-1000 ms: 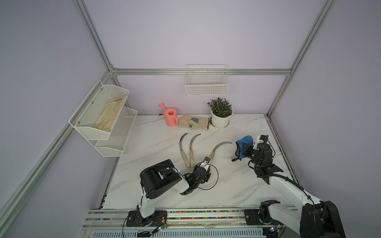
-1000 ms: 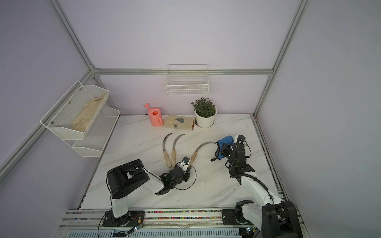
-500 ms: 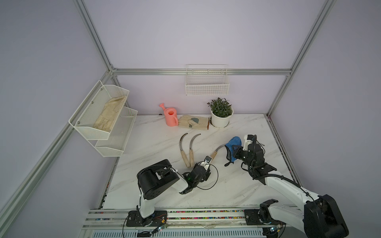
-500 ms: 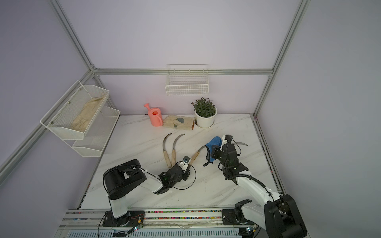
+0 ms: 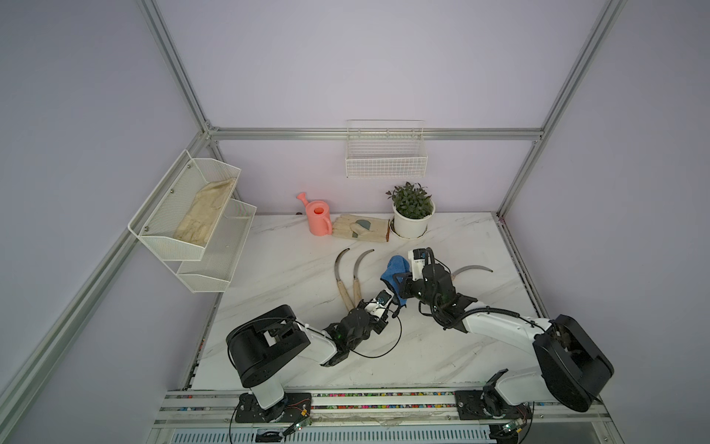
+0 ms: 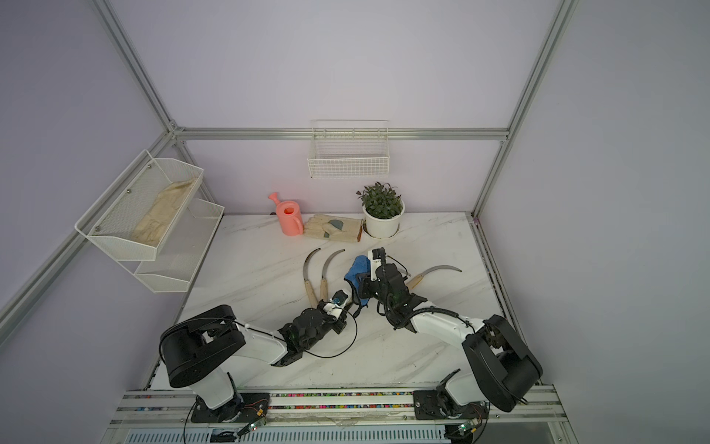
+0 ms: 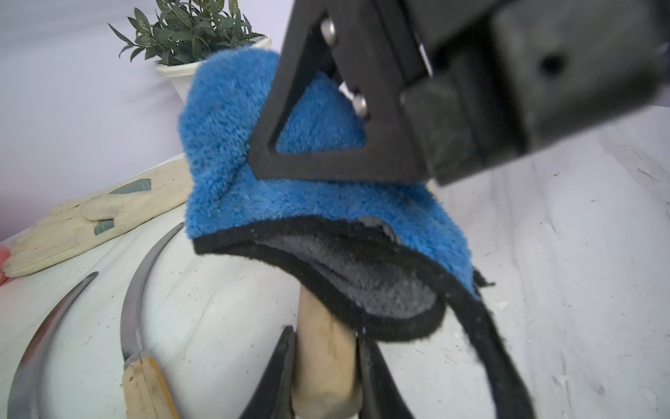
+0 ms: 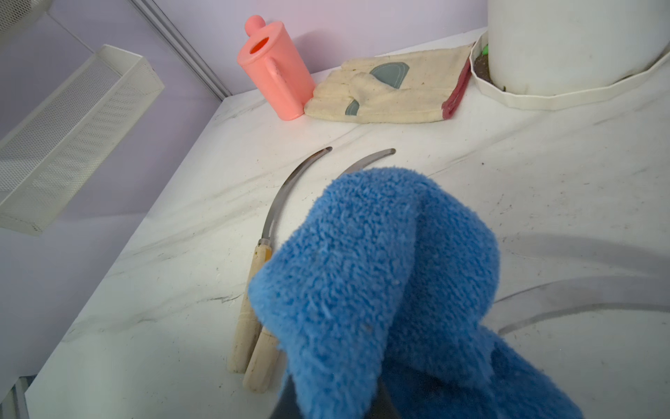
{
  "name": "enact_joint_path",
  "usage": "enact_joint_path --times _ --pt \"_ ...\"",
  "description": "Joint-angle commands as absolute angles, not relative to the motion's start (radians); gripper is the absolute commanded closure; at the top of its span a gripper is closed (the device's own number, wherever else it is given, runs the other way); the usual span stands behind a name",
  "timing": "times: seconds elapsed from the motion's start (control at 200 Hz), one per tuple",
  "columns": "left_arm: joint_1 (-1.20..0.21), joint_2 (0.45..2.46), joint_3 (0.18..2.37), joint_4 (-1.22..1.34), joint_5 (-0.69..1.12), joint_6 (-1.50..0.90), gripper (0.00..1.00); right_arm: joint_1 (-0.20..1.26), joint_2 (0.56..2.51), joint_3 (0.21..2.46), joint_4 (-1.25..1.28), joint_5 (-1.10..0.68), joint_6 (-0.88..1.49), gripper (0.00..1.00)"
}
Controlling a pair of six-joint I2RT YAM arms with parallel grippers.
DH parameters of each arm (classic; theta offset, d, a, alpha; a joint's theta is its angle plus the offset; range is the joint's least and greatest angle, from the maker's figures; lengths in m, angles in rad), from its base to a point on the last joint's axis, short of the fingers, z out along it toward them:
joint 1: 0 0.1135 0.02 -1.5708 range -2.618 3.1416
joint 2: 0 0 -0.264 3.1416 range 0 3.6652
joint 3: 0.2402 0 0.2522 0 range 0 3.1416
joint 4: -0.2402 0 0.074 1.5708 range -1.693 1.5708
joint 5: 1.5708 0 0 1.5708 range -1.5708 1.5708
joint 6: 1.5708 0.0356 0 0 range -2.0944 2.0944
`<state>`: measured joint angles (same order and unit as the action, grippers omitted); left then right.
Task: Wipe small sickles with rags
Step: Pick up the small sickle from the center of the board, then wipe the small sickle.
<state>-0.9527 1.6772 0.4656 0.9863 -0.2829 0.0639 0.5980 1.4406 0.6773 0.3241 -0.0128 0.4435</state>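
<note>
Since a second ago our right arm has swung in from the right side of the table [image 5: 292, 269] toward the middle, bringing the rag with it. Nearest us, our left fingers [image 7: 279, 370] are clamped on the pale wooden handle of the held sickle [image 7: 319, 326]. Just beyond, our right fingers [image 7: 326, 165] pinch the blue rag [image 5: 392, 271], which now hangs over that sickle's blade. Part of the blade is hidden under the cloth, so we cannot tell whether cloth touches metal. We judge the wiping stroke is about to begin. Further out, a pair of sickles [image 5: 355, 275] lies side by side, and the move has uncovered a fourth sickle [image 5: 472, 267] at the right.
</note>
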Motion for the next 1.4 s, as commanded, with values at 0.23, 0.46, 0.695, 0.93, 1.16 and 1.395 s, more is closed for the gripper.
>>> enact_joint_path --times 0.23,0.46,0.695,0.93,1.16,1.395 --pt "-0.854 1.527 0.344 1.115 -0.104 0.034 1.0 0.601 1.465 0.661 0.456 -0.016 0.424 1.0" --pt "-0.839 1.552 0.341 1.141 -0.109 0.017 1.0 0.646 1.528 0.679 0.514 -0.086 0.424 1.0" --pt "-0.784 1.555 0.339 1.167 -0.05 -0.03 1.0 0.757 1.522 0.688 0.541 -0.12 0.416 1.0" --pt "-0.771 1.559 0.346 1.16 -0.015 -0.04 1.0 0.775 1.553 0.669 0.594 -0.184 0.448 1.0" --pt "-0.77 1.537 0.346 1.13 -0.001 -0.041 1.0 0.742 1.666 0.676 0.57 -0.012 0.445 1.0" --pt "-0.768 1.51 0.344 1.101 0.002 -0.013 1.0 0.641 1.697 0.658 0.552 0.034 0.441 1.0"
